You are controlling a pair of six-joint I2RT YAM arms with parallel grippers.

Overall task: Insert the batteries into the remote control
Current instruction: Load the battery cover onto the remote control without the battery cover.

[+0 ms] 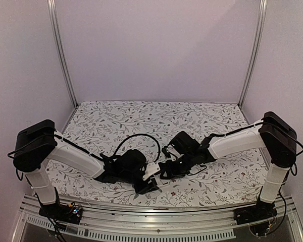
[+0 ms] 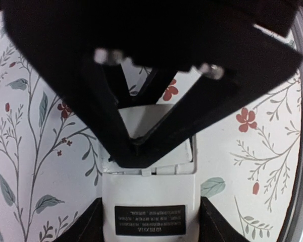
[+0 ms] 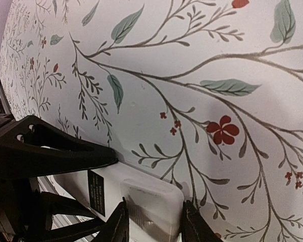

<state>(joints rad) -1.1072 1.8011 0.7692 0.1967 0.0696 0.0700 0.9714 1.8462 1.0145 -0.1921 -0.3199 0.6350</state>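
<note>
left tool (image 2: 150,223) clamped, right tool (image 3: 152,222) close alongside

This looks like a robotics lab cell: plain pale walls (image 1: 156,50) framed by aluminium posts (image 1: 60,55), a desk (image 1: 141,113) under floral cloth, and a left arm (image 1: 70,151) and right arm (image 1: 237,141) bolted to a slotted metal rail (image 1: 156,214).

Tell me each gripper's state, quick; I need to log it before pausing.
Left gripper: closed on the remote.
Right gripper: fingers straddle the remote's end; whether it grips cannot be told.
</note>
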